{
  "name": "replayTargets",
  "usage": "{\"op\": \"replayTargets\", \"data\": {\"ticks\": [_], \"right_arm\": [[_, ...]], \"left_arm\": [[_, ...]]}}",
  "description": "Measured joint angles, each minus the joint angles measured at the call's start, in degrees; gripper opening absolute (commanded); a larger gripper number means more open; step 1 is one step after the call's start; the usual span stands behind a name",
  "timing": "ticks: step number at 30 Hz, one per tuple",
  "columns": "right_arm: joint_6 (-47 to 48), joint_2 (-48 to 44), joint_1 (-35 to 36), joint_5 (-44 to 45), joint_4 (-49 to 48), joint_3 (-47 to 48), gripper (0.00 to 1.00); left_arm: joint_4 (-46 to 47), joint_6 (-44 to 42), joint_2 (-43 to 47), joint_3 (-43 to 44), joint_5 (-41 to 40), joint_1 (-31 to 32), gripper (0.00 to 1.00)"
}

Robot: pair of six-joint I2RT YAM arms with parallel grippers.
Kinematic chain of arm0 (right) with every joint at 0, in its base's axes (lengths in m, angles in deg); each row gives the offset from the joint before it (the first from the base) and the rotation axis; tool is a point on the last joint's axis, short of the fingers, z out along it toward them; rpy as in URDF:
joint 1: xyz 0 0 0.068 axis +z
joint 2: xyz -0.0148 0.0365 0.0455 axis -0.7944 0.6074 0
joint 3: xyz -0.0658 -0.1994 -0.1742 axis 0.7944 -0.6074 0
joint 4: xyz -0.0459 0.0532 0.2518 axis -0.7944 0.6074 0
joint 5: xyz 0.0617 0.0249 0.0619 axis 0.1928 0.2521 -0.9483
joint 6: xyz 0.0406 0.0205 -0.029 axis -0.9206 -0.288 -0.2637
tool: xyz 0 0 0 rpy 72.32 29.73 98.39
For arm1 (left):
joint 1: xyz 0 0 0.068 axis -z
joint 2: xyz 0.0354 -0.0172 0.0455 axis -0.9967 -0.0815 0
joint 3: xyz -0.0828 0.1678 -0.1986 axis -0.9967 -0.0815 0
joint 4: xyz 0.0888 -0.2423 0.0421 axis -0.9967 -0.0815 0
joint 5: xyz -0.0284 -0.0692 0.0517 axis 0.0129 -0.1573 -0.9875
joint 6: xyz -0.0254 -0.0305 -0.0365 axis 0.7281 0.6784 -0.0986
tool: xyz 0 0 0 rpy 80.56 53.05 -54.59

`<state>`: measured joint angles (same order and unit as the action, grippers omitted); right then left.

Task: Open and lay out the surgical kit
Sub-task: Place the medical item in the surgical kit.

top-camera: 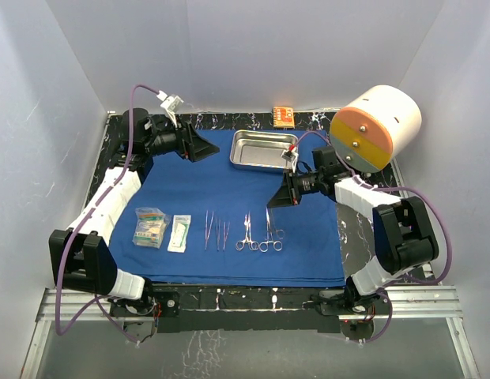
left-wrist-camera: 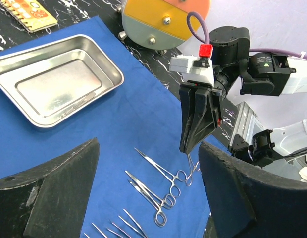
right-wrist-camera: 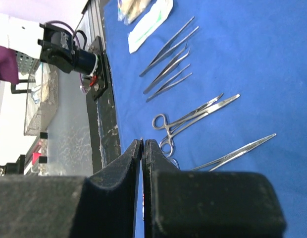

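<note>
The surgical kit lies spread on its royal-blue cloth (top-camera: pixel 229 189). The steel tray (top-camera: pixel 265 150) stands empty at the back. Along the front lie two clear packets (top-camera: pixel 150 227) (top-camera: pixel 179 233), slender forceps (top-camera: pixel 216 231) and clamps (top-camera: pixel 246 234). My right gripper (top-camera: pixel 273 203) points left over the clamps and is shut on the tip of one clamp (left-wrist-camera: pixel 191 168), which hangs with its rings beside a lying clamp (left-wrist-camera: pixel 161 171). My left gripper (top-camera: pixel 205 148) hovers at the back left, open, with nothing between its fingers (left-wrist-camera: pixel 69 168).
A big white-and-orange cylinder (top-camera: pixel 377 126) sits at the back right, close behind the right arm. A small orange notebook (top-camera: pixel 284 117) lies behind the tray. White walls close in the left, right and back. Black marbled table (top-camera: pixel 229 296) borders the cloth.
</note>
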<state>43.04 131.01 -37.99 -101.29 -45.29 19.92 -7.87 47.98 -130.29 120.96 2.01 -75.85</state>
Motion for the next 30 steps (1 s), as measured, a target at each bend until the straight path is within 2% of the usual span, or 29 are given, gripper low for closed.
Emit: {"op": "replayTargets", "data": {"ticks": [7,30], "right_arm": [[3.96,4.22,1.64,0.02,-0.31,-1.64,0.0],[0.79,12.28,2.64,-0.52,-7.08,-2.64,0.0]], "left_arm": [[-2.1,-2.75,0.0,-0.52,-1.77,-0.04,0.89],[-0.68,-2.05,0.0,-2.4,-2.1,-0.87,0.89]]}}
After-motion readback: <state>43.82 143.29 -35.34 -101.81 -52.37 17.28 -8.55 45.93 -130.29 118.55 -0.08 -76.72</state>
